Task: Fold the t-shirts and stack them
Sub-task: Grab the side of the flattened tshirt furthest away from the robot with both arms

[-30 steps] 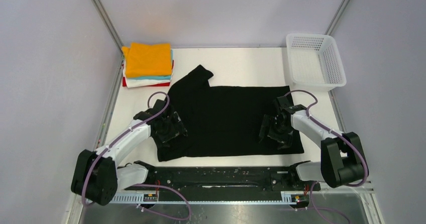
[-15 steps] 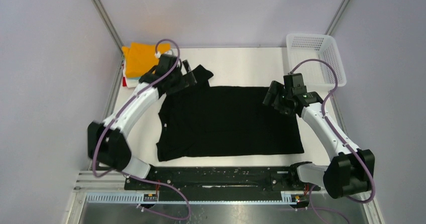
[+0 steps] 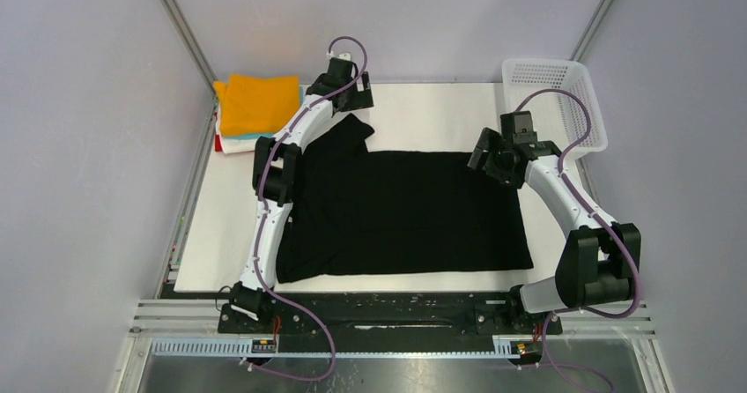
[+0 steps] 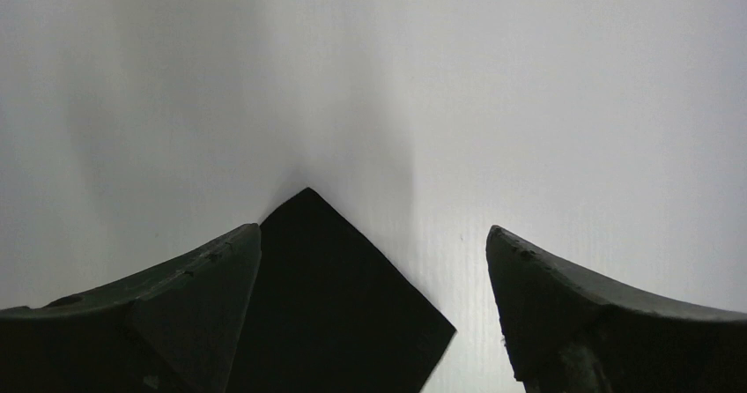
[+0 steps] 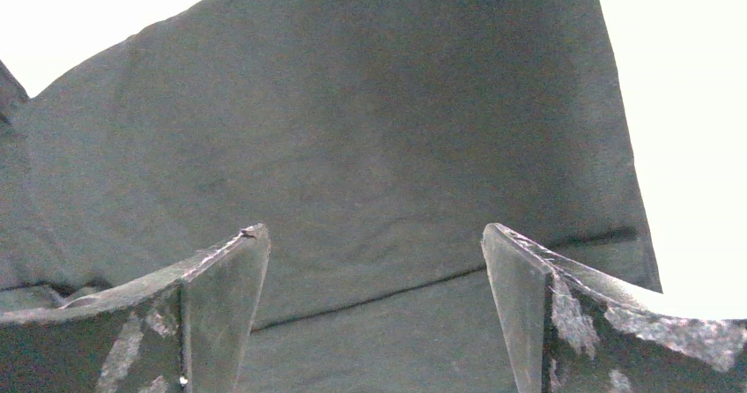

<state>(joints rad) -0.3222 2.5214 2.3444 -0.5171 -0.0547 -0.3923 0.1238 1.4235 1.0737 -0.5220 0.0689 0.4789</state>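
Note:
A large black t-shirt [image 3: 401, 208] lies spread flat on the white table, one sleeve [image 3: 351, 130] pointing to the far left. My left gripper [image 3: 352, 100] is open and empty over that sleeve's tip; in the left wrist view the black sleeve corner [image 4: 339, 305] lies between the fingers [image 4: 211, 270]. My right gripper [image 3: 490, 159] is open and empty over the shirt's far right corner; its wrist view shows the black cloth [image 5: 352, 129] and a hem line under the open gripper [image 5: 374, 239]. A folded stack with orange on top [image 3: 258, 104] sits at the far left.
A white mesh basket [image 3: 583, 111] stands at the far right corner of the table. Teal, white and red layers [image 3: 231, 143] show under the orange shirt. Grey walls and metal frame posts close in the table on the sides and back.
Both arms have swung from the shirt's near side to its far edge: the left to the far left sleeve, the right to the far right corner. The shirt has not moved.

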